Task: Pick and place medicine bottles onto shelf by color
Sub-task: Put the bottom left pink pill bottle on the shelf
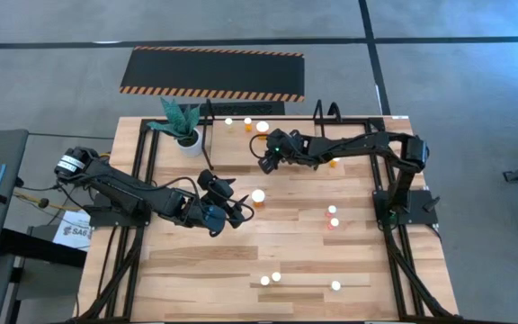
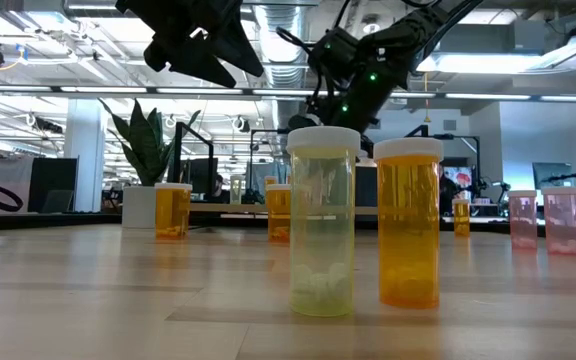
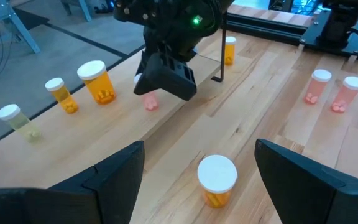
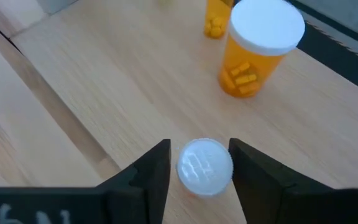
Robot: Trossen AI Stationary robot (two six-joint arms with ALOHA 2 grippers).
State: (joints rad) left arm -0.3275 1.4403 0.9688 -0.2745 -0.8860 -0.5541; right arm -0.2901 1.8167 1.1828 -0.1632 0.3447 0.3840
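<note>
I see a small pink bottle (image 4: 204, 167) with a white cap standing on the shelf (image 3: 185, 102), between the jaws of my right gripper (image 4: 201, 171); they sit narrow, flanking the cap, contact unclear. A large orange bottle (image 4: 258, 50) stands near it on the same board. My left gripper (image 3: 199, 165) hovers over the counter (image 1: 349, 261) with jaws wide, above an orange bottle (image 3: 217, 180).

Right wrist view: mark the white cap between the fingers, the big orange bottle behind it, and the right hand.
white cap (image 4: 204, 165), right wrist view, centre of its top.
big orange bottle (image 4: 253, 59), right wrist view, orange body under the cap.
right hand (image 4: 199, 171), right wrist view, midway between fingertips.
</note>
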